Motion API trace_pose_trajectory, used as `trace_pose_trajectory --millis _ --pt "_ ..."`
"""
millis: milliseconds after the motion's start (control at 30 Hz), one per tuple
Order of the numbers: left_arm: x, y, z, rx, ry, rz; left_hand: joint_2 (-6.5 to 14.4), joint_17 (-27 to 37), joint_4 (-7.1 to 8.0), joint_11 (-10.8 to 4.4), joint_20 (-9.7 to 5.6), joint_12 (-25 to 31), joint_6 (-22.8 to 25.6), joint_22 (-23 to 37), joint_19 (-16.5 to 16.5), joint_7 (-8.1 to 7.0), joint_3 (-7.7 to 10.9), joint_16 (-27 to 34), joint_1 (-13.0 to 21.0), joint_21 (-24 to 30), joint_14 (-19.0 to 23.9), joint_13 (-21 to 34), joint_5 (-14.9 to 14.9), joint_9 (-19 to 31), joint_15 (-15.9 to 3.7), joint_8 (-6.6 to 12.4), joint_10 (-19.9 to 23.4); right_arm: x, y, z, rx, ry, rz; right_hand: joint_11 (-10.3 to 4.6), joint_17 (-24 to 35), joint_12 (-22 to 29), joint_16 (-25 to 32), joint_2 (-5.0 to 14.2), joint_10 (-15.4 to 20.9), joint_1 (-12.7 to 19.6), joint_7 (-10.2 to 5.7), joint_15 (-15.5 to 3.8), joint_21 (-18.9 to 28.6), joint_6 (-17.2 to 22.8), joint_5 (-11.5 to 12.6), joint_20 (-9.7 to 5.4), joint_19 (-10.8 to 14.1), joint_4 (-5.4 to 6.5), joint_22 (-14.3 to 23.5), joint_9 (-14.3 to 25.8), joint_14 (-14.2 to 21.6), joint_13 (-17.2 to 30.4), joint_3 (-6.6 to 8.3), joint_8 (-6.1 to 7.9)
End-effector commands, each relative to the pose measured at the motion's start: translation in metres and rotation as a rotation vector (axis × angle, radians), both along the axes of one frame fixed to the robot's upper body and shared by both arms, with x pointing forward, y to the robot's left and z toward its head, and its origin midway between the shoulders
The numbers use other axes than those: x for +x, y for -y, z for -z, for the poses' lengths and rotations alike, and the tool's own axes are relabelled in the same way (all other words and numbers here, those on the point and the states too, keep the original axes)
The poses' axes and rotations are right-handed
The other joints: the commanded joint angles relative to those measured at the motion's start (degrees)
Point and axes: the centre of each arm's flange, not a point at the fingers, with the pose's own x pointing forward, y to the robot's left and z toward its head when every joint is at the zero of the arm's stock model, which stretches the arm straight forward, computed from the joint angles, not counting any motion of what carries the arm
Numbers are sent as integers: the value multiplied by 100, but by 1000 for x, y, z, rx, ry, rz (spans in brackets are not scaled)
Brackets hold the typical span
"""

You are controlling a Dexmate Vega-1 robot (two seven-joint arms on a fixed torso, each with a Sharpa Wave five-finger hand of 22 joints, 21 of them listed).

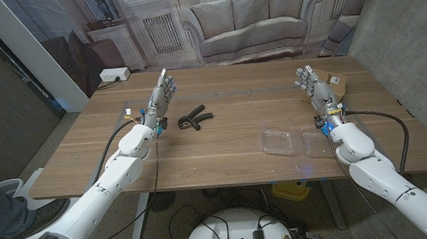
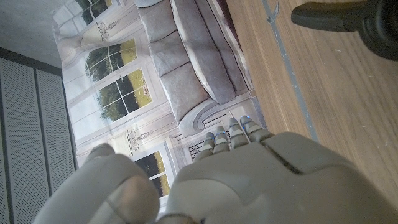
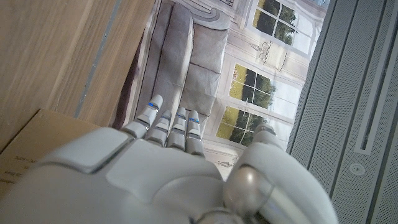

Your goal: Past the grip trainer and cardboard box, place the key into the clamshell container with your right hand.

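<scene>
Both hands empty, key not seen

Your right hand (image 1: 313, 81) is open; the key, likely small and slippery, needs pinching.

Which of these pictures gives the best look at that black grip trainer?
The head view: the whole grip trainer lies on the table beside the left hand. The left wrist view catches just one dark handle at its edge; the right wrist view adds nothing.

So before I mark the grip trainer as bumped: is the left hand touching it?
Apart. In the head view, bare wood separates the left hand from the grip trainer.
</scene>
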Motion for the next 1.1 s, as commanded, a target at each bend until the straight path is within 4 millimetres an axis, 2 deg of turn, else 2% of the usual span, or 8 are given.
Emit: trace_pose_trajectory --millis 33,500,1100 --pt "2 10 -4 13 9 19 13 9 -26 -11 11 13 61 14 -8 22 -3 0 52 12 16 -2 23 16 1 13 20 -16 5 -2 -17 18 31 -13 16 27 -10 21 36 57 -28 4 -19 48 -20 -193 43 -39 24 21 41 31 16 28" --pt "4 13 -3 9 17 29 26 10 -31 -5 29 9 87 15 -12 42 -13 -2 68 5 33 -3 20 16 3 10 36 -32 13 -8 -63 31 114 -39 11 28 -14 47 52 214 -45 -13 -67 81 -29 -196 74 -146 23 24 62 32 64 31" --pt "1 9 -5 15 26 19 36 11 -37 -3 38 6 111 16 -15 41 -30 -5 82 -1 51 -3 15 16 -2 4 59 -37 19 -3 -71 31 168 -86 10 46 0 37 119 354 -74 -62 -107 143 -49 -223 167 -258 26 28 136 34 83 37"
